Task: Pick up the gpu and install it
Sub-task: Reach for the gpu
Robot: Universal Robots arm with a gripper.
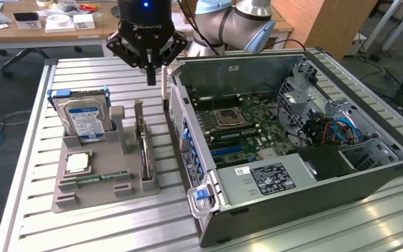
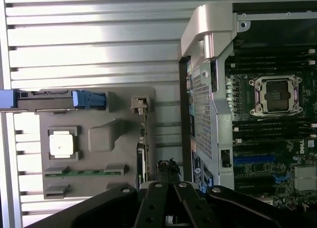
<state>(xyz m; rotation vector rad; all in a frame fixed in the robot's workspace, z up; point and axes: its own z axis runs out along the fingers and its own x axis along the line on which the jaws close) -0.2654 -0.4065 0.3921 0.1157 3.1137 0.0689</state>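
the gripper [image 1: 151, 79] [image 2: 168, 171] hangs above the slatted aluminium table [image 1: 103, 231] [image 2: 94, 44], just off the grey fixture tray's [image 1: 96, 197] [image 2: 124, 109] edge, on the side of the tray that faces the open computer case [image 1: 314, 194] [image 2: 205, 89]. its fingers are pressed together into one dark tip with nothing between them, and they point straight down.

the gpu [image 1: 143, 147] [image 2: 143, 139] stands on edge in a slot along that same case-facing side of the tray. it looks thin and blade-like, upright, and apart from the gripper. the gripper is nearest to the gpu's far end, beside it and not touching it.

at the tray's opposite side, a silver hard drive [image 1: 84, 121] [image 2: 49, 100] with a blue and white label and blue side rails stands upright in its holder. near the tray's edge away from the case lies a square processor chip [image 1: 77, 163] [image 2: 62, 142], flat in a pocket. just beside that, toward the tray's near end in the exterior view, a narrow green memory stick [image 1: 100, 178] [image 2: 81, 172] lies in its groove.

the case sits just beside the tray with its side panel off, showing the motherboard [image 1: 247, 118] [image 2: 267, 134] and its bare cpu socket [image 1: 227, 118] [image 2: 276, 95].
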